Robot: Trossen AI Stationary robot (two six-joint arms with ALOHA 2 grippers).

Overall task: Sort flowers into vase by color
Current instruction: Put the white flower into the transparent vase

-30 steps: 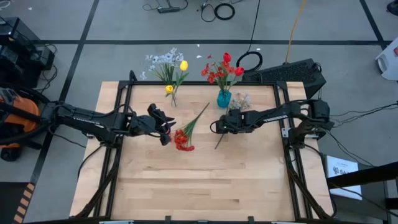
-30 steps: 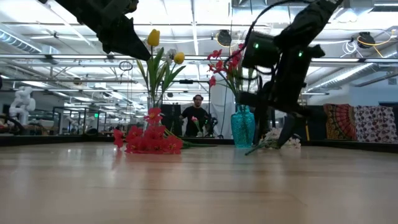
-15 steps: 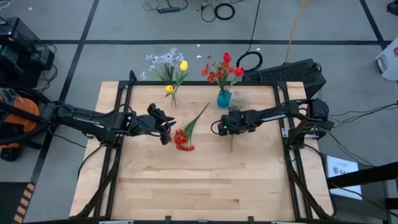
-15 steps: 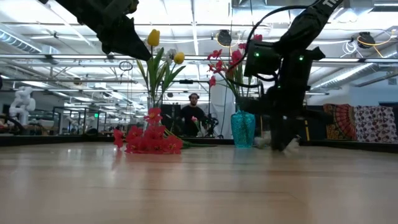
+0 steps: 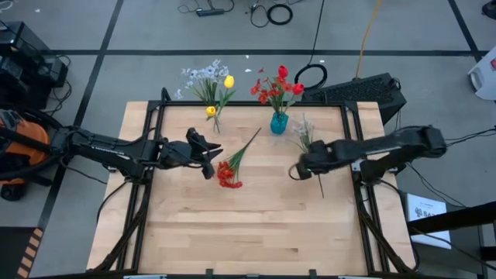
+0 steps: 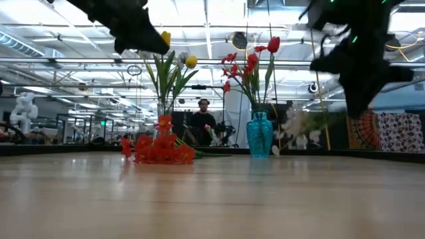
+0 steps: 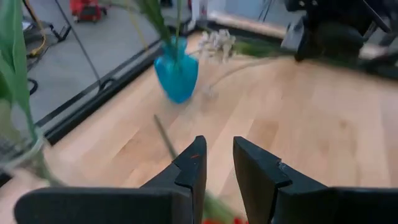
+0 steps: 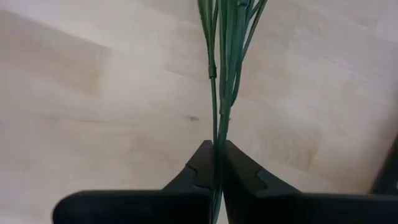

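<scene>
1. Between the fingers of the right gripper [image 8: 218,163] the green stems of the pale white spray [image 5: 303,129] were clamped; the jaws were pressed tight on them, as the right wrist view showed.
2. That gripper [image 5: 299,167] was over the right half of the table [image 5: 256,232], and the spray's stem passed through it, with the pale blossoms toward the far edge and the stem end [image 5: 322,193] toward the near side.
3. At the low view, the white blossoms [image 6: 295,126] showed just to the right of the blue vase [image 6: 259,135], above the table surface.
4. The left gripper [image 5: 207,156] was over the left half of the table, with a gap between its fingers [image 7: 191,168] and nothing in them.
5. Just beside it, the red small-blossom spray [image 5: 229,173] lay on the wood, with its green stem [image 5: 249,144] pointing toward the blue vase [image 5: 279,122].
6. The blue vase stood near the far edge and held red flowers [image 5: 277,87].
7. To the left of it, a clear vase [image 6: 161,108] held yellow tulips [image 5: 229,80] and pale white sprays [image 5: 200,74].
8. A person [image 6: 203,121] was visible in the room behind the table.
</scene>
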